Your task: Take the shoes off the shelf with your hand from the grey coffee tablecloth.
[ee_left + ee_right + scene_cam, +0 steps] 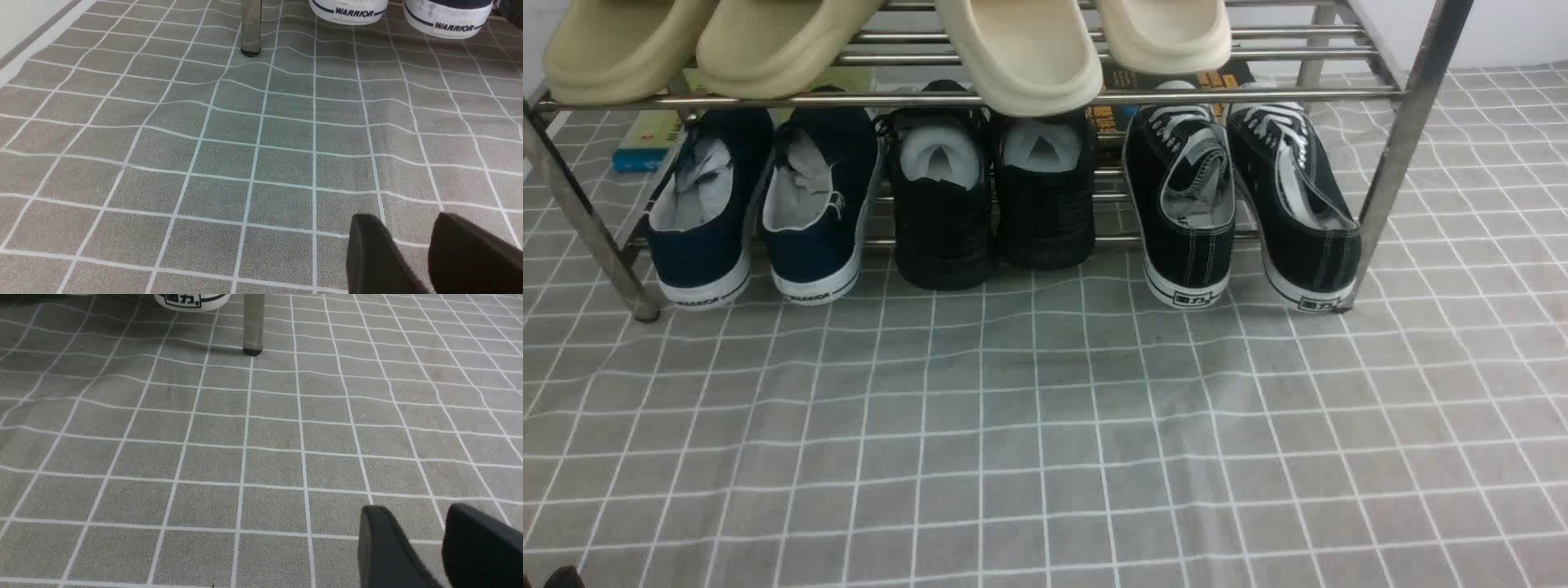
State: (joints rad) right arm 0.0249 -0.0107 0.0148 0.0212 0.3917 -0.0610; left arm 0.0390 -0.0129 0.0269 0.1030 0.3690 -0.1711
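The shoes sit on the shelf's lower tier across its full width, heels toward the grey coffee tablecloth. The left gripper and right gripper hover over bare cloth, both released and apparently empty; only 2 fingertips each show.

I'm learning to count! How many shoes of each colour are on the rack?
Khaki slippers: 2
Cream slippers: 2
Navy sneakers: 2
All-black sneakers: 2
Black sneakers with white laces: 2
Total: 10
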